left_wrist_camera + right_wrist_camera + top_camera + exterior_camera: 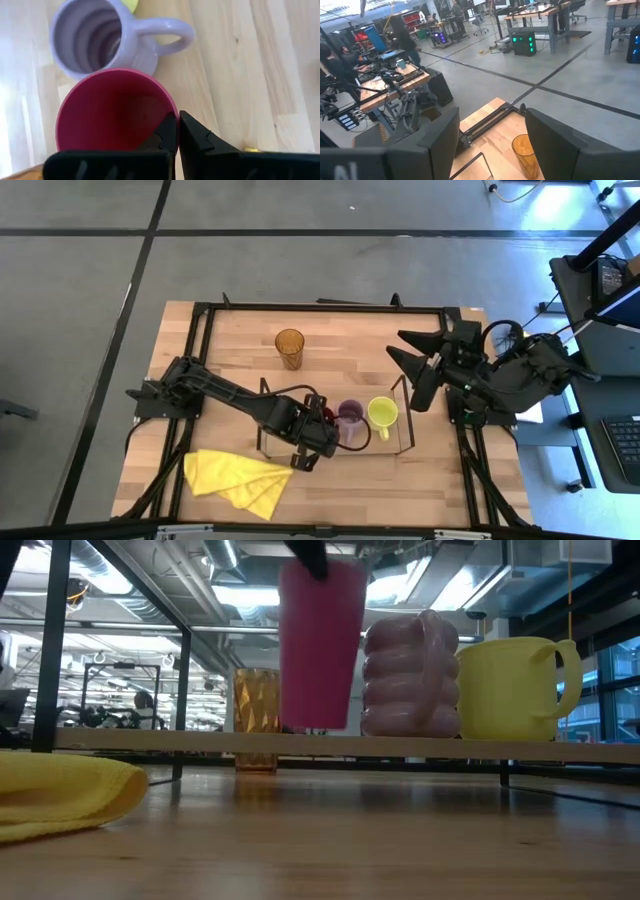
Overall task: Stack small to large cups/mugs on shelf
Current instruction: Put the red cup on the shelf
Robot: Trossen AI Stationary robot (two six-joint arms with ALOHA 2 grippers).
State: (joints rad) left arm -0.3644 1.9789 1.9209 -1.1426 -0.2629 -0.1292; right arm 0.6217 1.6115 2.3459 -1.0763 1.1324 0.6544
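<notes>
Fingers of the left gripper (pixel 176 132) are clamped on the rim of the small dark red cup (pixel 112 112), one finger inside the wall and one outside, as the left wrist view shows. In the low view this cup (pixel 320 645) hangs upright with its base a little above the shelf (pixel 330 743), not touching the board. It is just beside the lilac mug (pixel 412 675), which stands on the shelf with the yellow-green mug (pixel 512 688) close on its other side. In the high view the three vessels make one row on the shelf (pixel 385 448): red cup (pixel 326 416), lilac mug (pixel 349 414), then yellow-green mug (pixel 381 412) nearest the right arm. The handle of the lilac mug (pixel 95 37) points toward the front of the table.

The translucent amber tumbler (pixel 289 348) stands upright on the table (pixel 230 340), well apart from the shelf, toward the far edge. A yellow cloth (pixel 236 480) lies crumpled on the table near the front, beside the left arm.

The right gripper (pixel 408 348) waits above the table's right side with its fingers spread wide apart and nothing between them; its wrist view looks past them to the tumbler (pixel 525 154).
</notes>
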